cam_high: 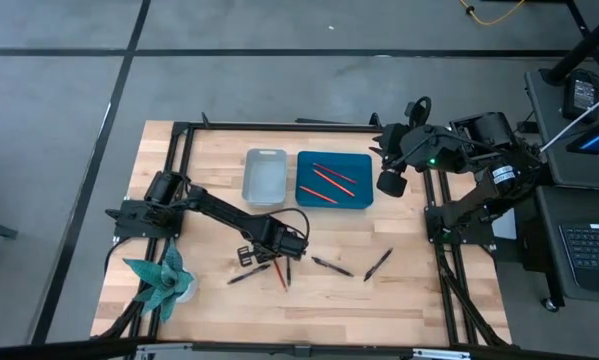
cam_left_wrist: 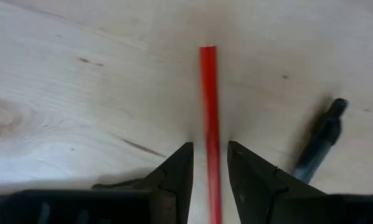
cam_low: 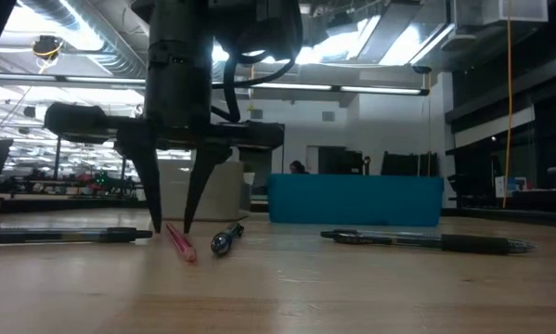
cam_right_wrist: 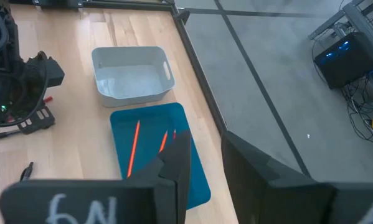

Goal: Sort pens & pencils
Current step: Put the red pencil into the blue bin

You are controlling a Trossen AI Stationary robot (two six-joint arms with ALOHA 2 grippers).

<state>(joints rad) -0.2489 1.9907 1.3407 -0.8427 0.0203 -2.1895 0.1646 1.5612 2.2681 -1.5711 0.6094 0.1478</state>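
A red pencil (cam_left_wrist: 208, 112) lies flat on the wooden table (cam_high: 429, 295). My left gripper (cam_left_wrist: 210, 158) points straight down over it and is open, with one fingertip on each side of the pencil and a small gap to each. The low view shows the fingertips (cam_low: 157, 223) just above the wood, with the pencil (cam_low: 180, 243) between them. My right gripper (cam_right_wrist: 206, 146) hangs open and empty, high over the right edge of the blue tray (cam_high: 359, 195), which holds red pencils (cam_high: 324, 180). Black pens (cam_high: 332, 266) lie loose on the table.
An empty white bin (cam_high: 265, 176) stands left of the blue tray. A black pen (cam_left_wrist: 320, 140) lies close beside the left gripper, another (cam_high: 249, 275) to its left and one (cam_high: 378, 264) to its right. A teal paper plant (cam_high: 164, 280) sits at the near left corner.
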